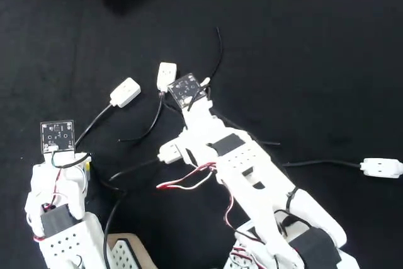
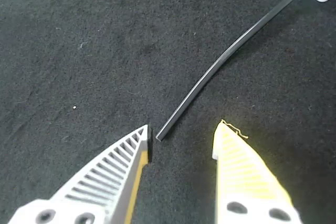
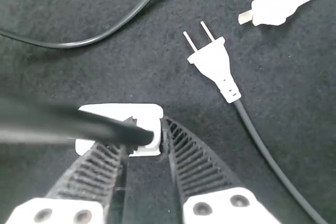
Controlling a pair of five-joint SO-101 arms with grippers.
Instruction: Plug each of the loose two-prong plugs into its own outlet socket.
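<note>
The right end effector [image 3: 144,139] is closed down on 1 end of a white socket block [image 3: 113,116], and a black lead [image 3: 42,124] crosses close in front of it. The 2-prong plug [image 3: 212,61] lies flat on the black bench [image 1: 302,61] just beside the block, its prongs not aimed at the block and nothing mated yet. The left end effector [image 2: 184,128] is part open and holds nothing; the cut end of a thin cable [image 2: 210,74] lies just inside 1 fingertip. My worry is that nothing pins the plug. Pushing the socket at it would likely just shove it across the cloth. A grip on 1 end could also let the block swivel off line with the prongs, and the trailing leads might snag. The right wrist view makes the prongs plain, where the high view leaves them too unclear to tell. The high view adds another white piece [image 1: 381,167] on its own cable far to the right, well apart from both arms.
</note>
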